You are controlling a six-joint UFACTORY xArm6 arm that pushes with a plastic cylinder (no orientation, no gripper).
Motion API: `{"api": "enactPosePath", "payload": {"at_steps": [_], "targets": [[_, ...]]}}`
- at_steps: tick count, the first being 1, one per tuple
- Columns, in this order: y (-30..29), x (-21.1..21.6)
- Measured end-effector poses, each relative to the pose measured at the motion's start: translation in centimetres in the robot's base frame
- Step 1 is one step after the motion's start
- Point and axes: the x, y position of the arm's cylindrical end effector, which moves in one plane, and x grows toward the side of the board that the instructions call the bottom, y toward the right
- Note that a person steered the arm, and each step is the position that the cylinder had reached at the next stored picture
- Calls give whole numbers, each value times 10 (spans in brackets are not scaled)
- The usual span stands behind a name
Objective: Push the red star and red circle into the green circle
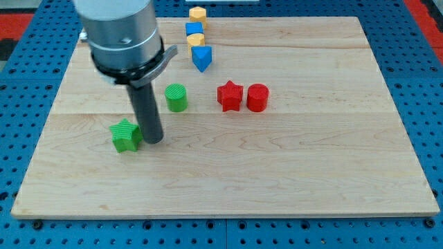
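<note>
The red star [229,95] and the red circle [257,97] sit side by side with a narrow gap between them, right of the board's middle. The green circle [176,97] stands apart to their left, with a gap between it and the star. My tip [154,140] rests on the board at the view's left, below and left of the green circle, right against the right side of a green star [125,135]. The tip is well away from both red blocks.
At the view's top a yellow block [198,13], a blue block [194,29], another yellow block [196,40] and a blue block [201,58] form a close column. The wooden board [311,173] lies on a blue pegboard table.
</note>
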Motion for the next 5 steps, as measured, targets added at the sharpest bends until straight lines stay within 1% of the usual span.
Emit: {"api": "enactPosePath", "payload": {"at_steps": [1, 2, 3, 4, 5], "targets": [[-56, 1], [-39, -33], [-76, -37], [-64, -24], [64, -29]]}}
